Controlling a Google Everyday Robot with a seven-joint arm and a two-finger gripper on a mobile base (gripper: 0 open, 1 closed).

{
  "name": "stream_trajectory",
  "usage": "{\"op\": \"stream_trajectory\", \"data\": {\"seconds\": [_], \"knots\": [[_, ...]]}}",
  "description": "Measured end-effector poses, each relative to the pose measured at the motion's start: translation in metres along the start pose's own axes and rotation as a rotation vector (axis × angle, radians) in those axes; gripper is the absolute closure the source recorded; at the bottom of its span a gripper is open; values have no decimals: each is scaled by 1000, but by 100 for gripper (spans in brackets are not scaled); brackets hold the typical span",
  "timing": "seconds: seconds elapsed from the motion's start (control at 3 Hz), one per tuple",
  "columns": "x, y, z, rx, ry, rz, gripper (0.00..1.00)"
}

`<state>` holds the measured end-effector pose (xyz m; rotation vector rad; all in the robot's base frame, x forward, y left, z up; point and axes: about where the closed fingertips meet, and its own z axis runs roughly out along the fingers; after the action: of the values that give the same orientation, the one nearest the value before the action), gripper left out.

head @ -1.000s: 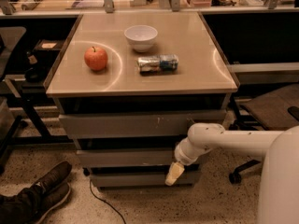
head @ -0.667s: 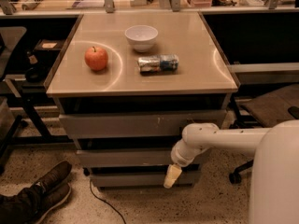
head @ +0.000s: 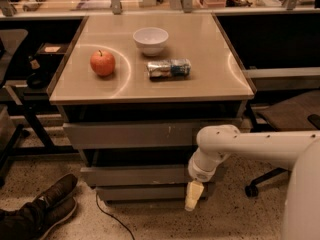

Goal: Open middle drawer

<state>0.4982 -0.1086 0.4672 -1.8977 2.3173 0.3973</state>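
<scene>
The middle drawer (head: 135, 175) is a wide flat grey front, partly open, between a larger scratched grey front (head: 130, 134) above and a shorter, narrower grey front (head: 140, 192) below. My gripper (head: 194, 196) hangs from the white arm (head: 250, 146), which comes in from the right. Its pale end points down in front of the right end of the bottom front, just below the middle drawer's lower right corner. The wrist covers the middle drawer's right end.
On the cabinet top (head: 210, 84) sit a red apple (head: 102, 62), a white bowl (head: 151, 39) and a lying can (head: 169, 68). A person's shoes (head: 47, 206) are on the floor at lower left. A chair base (head: 260, 184) stands to the right.
The arm swung slightly left, then back right, and the gripper now sits a little higher. The middle drawer front has moved outward.
</scene>
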Motion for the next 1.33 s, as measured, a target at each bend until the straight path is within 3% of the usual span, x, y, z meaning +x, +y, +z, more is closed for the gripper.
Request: {"op": "stream_trajectory", "data": {"seconds": [0.33, 0.67, 1.33], "knots": [[19, 44, -40, -62, 7, 42, 0], [18, 44, -41, -62, 11, 40, 0], [-5, -5, 1, 12, 36, 8, 0]]}}
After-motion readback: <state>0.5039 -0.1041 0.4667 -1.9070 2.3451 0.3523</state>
